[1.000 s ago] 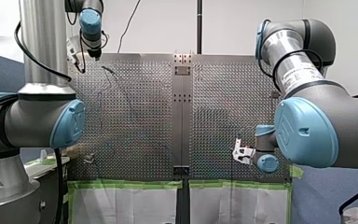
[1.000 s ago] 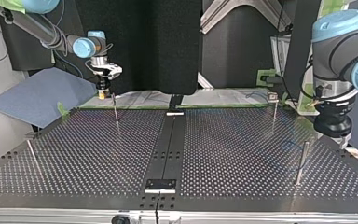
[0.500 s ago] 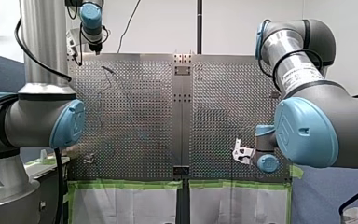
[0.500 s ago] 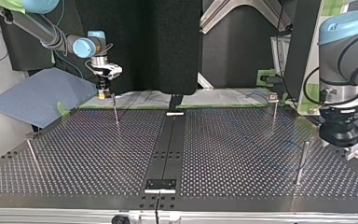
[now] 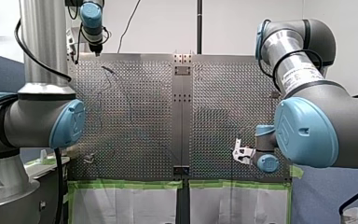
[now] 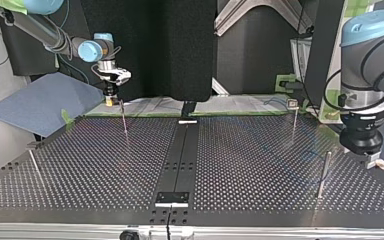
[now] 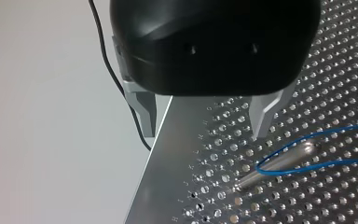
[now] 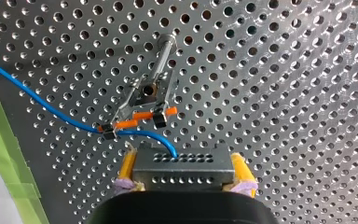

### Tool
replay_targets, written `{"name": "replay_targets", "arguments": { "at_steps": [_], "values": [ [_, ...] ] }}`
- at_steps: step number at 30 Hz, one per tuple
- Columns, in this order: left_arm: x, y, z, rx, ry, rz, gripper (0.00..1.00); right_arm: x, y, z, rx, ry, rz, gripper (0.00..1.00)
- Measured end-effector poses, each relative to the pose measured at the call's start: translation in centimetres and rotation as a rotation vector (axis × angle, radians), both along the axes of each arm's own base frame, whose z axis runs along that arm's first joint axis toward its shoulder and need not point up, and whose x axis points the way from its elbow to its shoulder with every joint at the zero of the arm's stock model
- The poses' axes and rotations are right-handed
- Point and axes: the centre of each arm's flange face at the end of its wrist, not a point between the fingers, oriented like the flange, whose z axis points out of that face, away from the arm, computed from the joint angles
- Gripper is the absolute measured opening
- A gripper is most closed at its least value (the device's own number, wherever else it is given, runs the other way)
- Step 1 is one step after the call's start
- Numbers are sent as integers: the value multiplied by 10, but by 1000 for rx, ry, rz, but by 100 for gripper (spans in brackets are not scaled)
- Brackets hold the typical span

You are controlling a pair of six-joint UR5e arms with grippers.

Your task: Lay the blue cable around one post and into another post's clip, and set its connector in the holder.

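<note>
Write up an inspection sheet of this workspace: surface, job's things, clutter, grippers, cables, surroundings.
Surface: perforated table, black strip down its middle.
Job's things: blue cable looped round a plain post; it also runs by the clip post, seated or not I cannot tell; connector not yet set down.
Clutter: nothing seen.
Grippers: left gripper open and empty over the table's edge; right gripper shut on the connector.
Cables: black cable hangs beside the left gripper.
Surroundings: green tape along the table's edge; blue sheet beside the table at the top view's left.
</note>
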Motion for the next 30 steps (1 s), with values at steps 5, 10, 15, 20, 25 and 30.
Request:
{"name": "replay_targets", "arguments": {
  "at_steps": [5,10,15,20,25,30],
  "values": [
    [-1,-2,0,1,4,1,100,0,0,0,1,0,0,25],
    [-2,-4,0,-2,3,-1,100,0,0,0,2,0,0,25],
    [-2,-6,0,-8,2,-4,100,0,1,0,3,1,0,25],
    [-2,-9,0,-17,-2,-8,100,0,1,0,4,1,0,25],
    [-3,-12,-1,-20,-3,-13,100,0,0,0,4,2,-3,25],
    [-4,-18,-9,-18,5,-26,100,-1,0,1,4,2,-6,25]
  ]
}}
